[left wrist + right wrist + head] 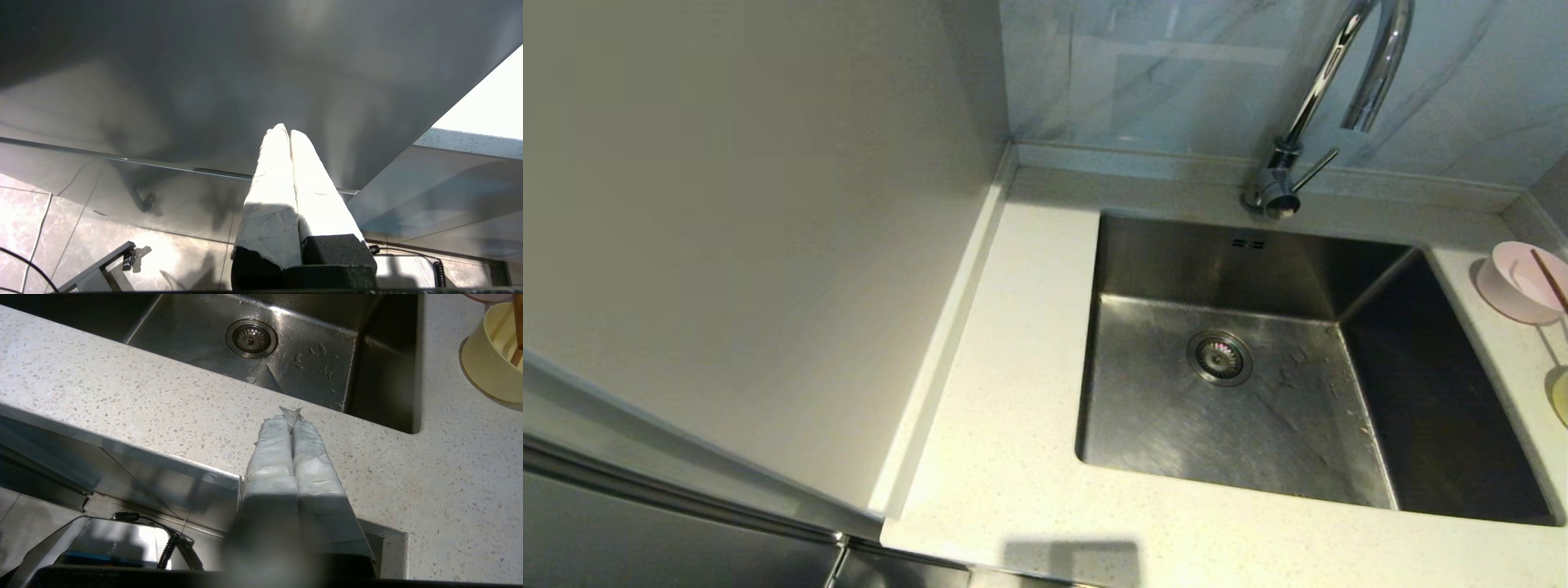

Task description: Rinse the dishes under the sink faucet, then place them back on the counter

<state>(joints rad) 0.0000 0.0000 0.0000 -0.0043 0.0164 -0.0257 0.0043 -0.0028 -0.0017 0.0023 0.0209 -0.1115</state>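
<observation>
Right tool [291, 416] fully closed, gripping nothing, poised over the table's [163, 404] front edge, near the sink [310, 355]. Left tool [288, 132] also pressed closed, empty, parked low by a dark cabinet front [245, 61], off the table. Sink bare inside, only its drain [1219, 357] showing; faucet [1327, 90] behind it at the back rim. Pink bowl [1519, 286] on the table right of the sink with a chopstick [1550, 279] across it; yellow bowl [492, 355] just nearer, another chopstick [518, 330] in it.
</observation>
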